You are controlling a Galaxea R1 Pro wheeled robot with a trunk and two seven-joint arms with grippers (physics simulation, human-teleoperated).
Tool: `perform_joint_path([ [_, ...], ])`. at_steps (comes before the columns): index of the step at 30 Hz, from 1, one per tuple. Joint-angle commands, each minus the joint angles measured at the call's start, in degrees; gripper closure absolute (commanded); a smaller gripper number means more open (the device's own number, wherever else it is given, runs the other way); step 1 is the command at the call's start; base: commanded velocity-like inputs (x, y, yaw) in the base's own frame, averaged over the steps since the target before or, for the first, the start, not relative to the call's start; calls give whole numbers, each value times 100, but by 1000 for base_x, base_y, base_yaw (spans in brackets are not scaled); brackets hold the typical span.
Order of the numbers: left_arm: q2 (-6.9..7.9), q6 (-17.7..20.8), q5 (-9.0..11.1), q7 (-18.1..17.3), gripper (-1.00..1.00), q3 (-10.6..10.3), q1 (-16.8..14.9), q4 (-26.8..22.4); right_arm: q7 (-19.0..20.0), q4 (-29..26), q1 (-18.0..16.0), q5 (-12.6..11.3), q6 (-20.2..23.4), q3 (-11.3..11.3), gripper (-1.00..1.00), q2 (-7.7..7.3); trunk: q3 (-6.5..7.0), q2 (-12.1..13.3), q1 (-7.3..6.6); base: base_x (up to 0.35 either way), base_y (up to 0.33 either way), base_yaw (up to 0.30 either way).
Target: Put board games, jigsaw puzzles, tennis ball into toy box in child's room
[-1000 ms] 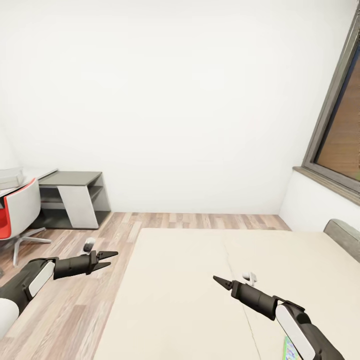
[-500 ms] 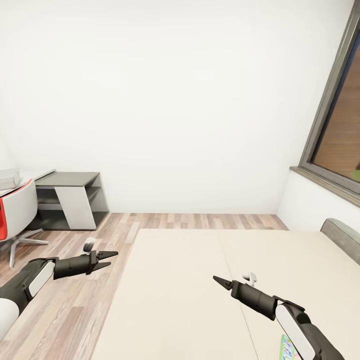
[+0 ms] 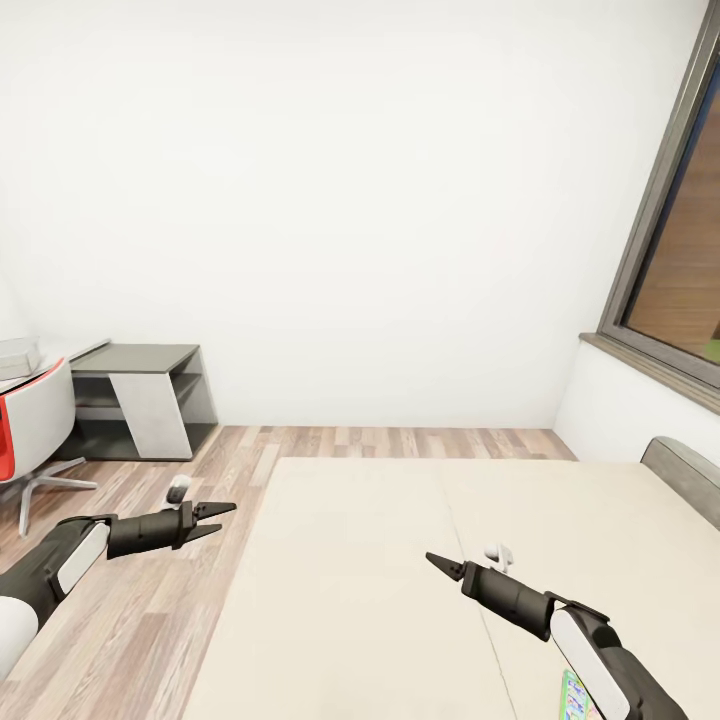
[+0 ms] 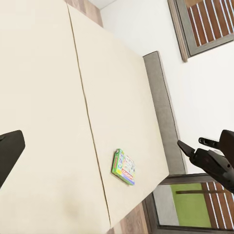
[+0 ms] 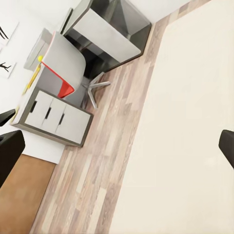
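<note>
Both grippers empty, jaws apart: left gripper [image 3: 215,518], right gripper [image 3: 440,563]. Green flat board game box [image 4: 124,167] lies on the cream bed [image 3: 400,560], near its grey headboard [image 4: 161,112]. Advice: reposition closer, approach box edge-on.

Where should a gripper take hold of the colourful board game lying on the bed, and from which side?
The board game lies flat on the bed, a thin box beside the centre seam. Probably best to come from above and pinch across its shorter width, a finger on each long edge; flat as it lies, its faces offer nothing to grip.
</note>
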Motion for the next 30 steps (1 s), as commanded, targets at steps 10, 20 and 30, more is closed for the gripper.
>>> perform_joint_path([
  [10,7,34,41,-2,-100,-30,-7,1,1,-3,-5,-50,42,9,-100,-4,-14,-14,4,-10,0,0],
  [20,7,34,41,3,-100,-30,-7,1,2,2,-5,-50,43,9,-100,-4,-14,-14,4,-36,0,0],
  [30,7,34,41,5,-100,-30,-7,1,2,3,-5,-50,43,9,-100,-4,-14,-14,4,-3,0,0],
])
